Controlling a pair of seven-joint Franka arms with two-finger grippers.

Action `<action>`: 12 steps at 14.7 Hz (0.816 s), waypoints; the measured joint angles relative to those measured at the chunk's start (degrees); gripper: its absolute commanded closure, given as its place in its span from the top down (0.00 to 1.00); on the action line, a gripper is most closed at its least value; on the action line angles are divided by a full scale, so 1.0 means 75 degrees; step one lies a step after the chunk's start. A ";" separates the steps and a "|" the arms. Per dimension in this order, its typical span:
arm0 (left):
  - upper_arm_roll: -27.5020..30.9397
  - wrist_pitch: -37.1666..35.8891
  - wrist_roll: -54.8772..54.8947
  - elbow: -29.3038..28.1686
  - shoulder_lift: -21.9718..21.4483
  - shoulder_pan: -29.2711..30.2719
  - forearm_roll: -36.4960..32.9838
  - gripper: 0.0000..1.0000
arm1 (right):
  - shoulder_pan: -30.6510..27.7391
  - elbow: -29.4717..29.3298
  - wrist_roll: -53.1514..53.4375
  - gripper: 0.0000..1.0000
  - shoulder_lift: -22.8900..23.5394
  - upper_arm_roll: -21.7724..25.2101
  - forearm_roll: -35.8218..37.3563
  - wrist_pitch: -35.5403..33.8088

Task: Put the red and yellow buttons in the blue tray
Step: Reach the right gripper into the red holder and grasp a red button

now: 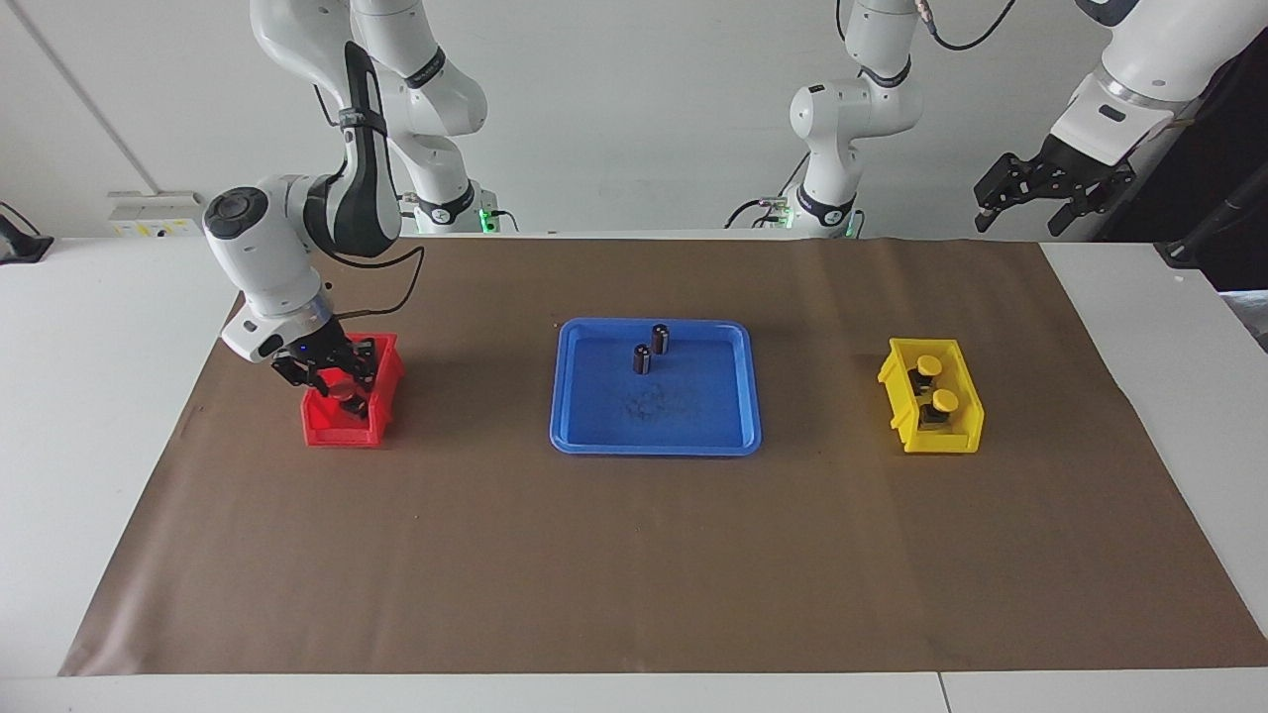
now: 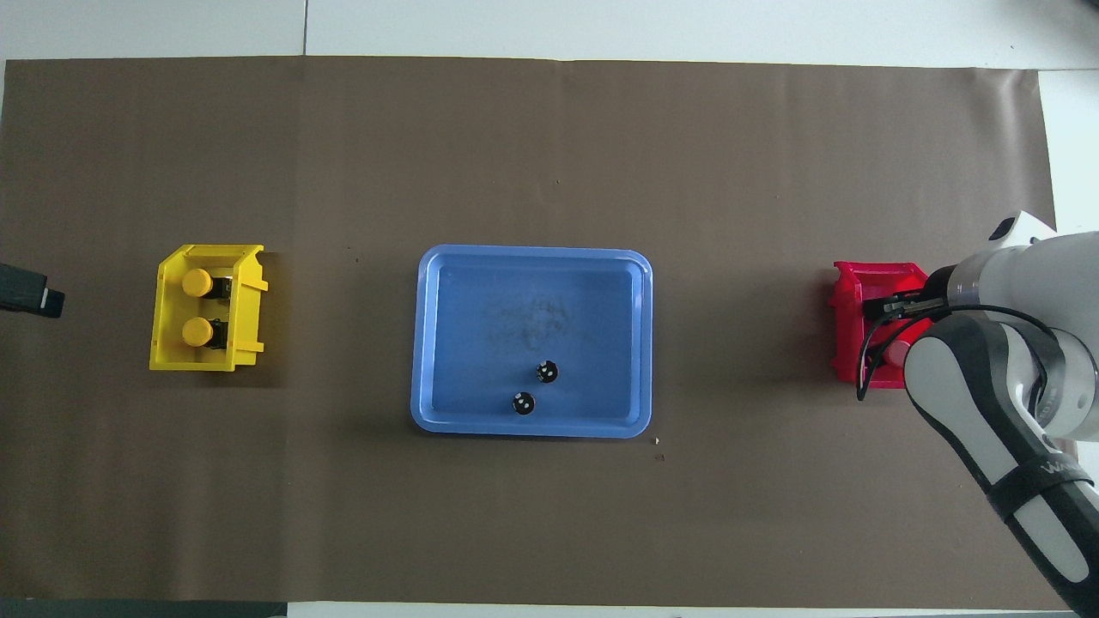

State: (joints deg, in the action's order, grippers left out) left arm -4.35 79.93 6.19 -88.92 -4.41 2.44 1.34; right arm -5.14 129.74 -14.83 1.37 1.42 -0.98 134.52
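Observation:
Two yellow-capped buttons [image 1: 928, 365] [image 1: 945, 401] sit in the yellow bin [image 1: 966, 436] toward the left arm's end of the table; they also show in the overhead view [image 2: 197, 282] [image 2: 197, 330]. My right gripper [image 1: 342, 381] is lowered into the red bin [image 1: 342, 433] and hides most of its inside. One red cap [image 2: 899, 354] shows by the gripper's tips; a second red button is hidden. The blue tray [image 1: 654, 448] lies mid-table and holds no buttons. My left gripper [image 1: 1050, 188] waits, open and empty, raised over the table's edge at the left arm's end.
Two dark upright cylinders [image 1: 660, 339] [image 1: 642, 359] stand in the blue tray [image 2: 532, 427], in its part nearer to the robots. A brown mat [image 1: 634, 564] covers the table. The red bin [image 2: 846, 309] and the yellow bin [image 2: 193, 365] flank the tray.

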 measured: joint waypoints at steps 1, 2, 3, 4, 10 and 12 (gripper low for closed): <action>0.0000 0.0000 -0.0001 -0.0001 0.0000 0.0000 0.0000 1.00 | -0.0012 0.0029 -0.0015 0.59 -0.0001 0.0001 0.0001 0.0066; 0.0000 0.0000 -0.0001 -0.0003 0.0000 0.0000 0.0000 1.00 | -0.0036 0.0054 -0.0047 0.57 -0.0001 0.0001 0.0002 0.0112; 0.0000 0.0000 -0.0002 -0.0008 0.0000 0.0000 0.0000 1.00 | -0.0057 0.0073 -0.0074 0.52 -0.0001 0.0002 0.0002 0.0133; 0.0000 0.0000 -0.0002 -0.0016 -0.0003 0.0000 0.0000 1.00 | -0.0071 0.0089 -0.0093 0.45 -0.0002 0.0004 0.0002 0.0140; 0.0000 0.0005 -0.0004 -0.0076 -0.0032 0.0000 0.0000 1.00 | -0.0061 0.0052 -0.0158 0.20 -0.0005 -0.0005 0.0009 0.0019; 0.0000 0.0068 -0.0004 -0.0123 -0.0049 0.0004 0.0000 0.99 | -0.0060 -0.0390 -0.0164 0.20 -0.0001 -0.0016 0.0207 -0.0714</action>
State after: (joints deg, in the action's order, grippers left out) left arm -4.35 80.44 6.16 -89.84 -4.77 2.47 1.34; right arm -5.59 126.82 -16.06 1.36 1.30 0.57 129.16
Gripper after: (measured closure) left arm 0.000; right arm 0.590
